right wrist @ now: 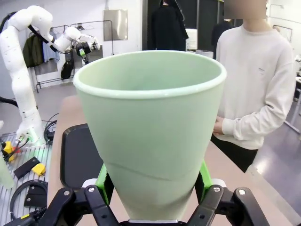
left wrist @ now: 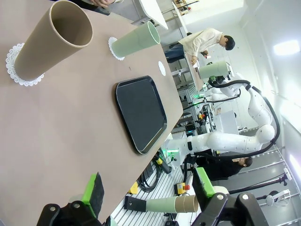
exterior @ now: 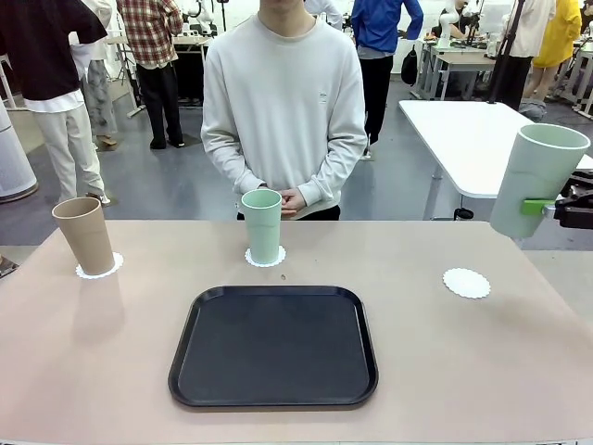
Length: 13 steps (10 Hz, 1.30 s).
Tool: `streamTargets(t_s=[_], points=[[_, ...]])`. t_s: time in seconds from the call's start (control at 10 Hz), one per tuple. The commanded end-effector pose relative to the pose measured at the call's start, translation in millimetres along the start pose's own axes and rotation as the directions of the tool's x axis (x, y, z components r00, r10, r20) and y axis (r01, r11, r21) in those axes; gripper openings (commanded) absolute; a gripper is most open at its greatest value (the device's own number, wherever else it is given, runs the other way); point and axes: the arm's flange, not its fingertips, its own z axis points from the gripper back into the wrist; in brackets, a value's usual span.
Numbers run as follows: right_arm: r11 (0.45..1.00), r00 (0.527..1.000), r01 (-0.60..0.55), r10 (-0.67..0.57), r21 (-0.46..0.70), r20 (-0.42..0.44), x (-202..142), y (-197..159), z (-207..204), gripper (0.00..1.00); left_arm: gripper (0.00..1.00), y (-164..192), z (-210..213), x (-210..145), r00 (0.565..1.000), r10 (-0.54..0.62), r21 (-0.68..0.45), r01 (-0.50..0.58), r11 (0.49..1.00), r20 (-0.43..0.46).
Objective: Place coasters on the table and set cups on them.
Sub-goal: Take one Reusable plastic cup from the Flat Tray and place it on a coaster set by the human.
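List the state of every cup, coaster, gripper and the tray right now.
Tan cup: upright on the left coaster.
Middle mint cup: upright on the middle coaster.
Held mint cup: lifted, tilted, clear of the table.
Right coaster: bare.
Tray: empty.
Left gripper: open, empty.
Right gripper: shut on the held mint cup.

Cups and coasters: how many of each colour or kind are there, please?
Tan-brown cup: 1
Mint green cups: 2
White coasters: 3
Total: 6
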Motion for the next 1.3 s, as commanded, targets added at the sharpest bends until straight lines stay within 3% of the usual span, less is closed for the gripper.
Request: streamTargets(t_s=[0.0,0.5,0.9,1.2], points=[[0.996,0.999,-0.050,0.050,0.078,0.003,-30,-31,-3,0.82,1.00,-3,1,1,1.000,0.005,-0.011,-0.005,1.000,0.011],[0.989,1.000,0.023,-0.024,0.146,0.009,-103,-58,-19,0.82,1.00,-3,1,1,1.000,0.005,-0.011,-0.005,1.000,0.011],[0.996,0.999,-0.012,0.017,0.093,-0.049,-150,-59,-37,0.82,1.00,-3,1,1,1.000,0.005,-0.011,-0.005,1.000,0.011],[0.999,0.999,-0.031,0.031,0.011,-0.033,-157,-63,-43,0.82,1.00,-3,1,1,1.000,0.005,-0.011,-0.005,1.000,0.011]])
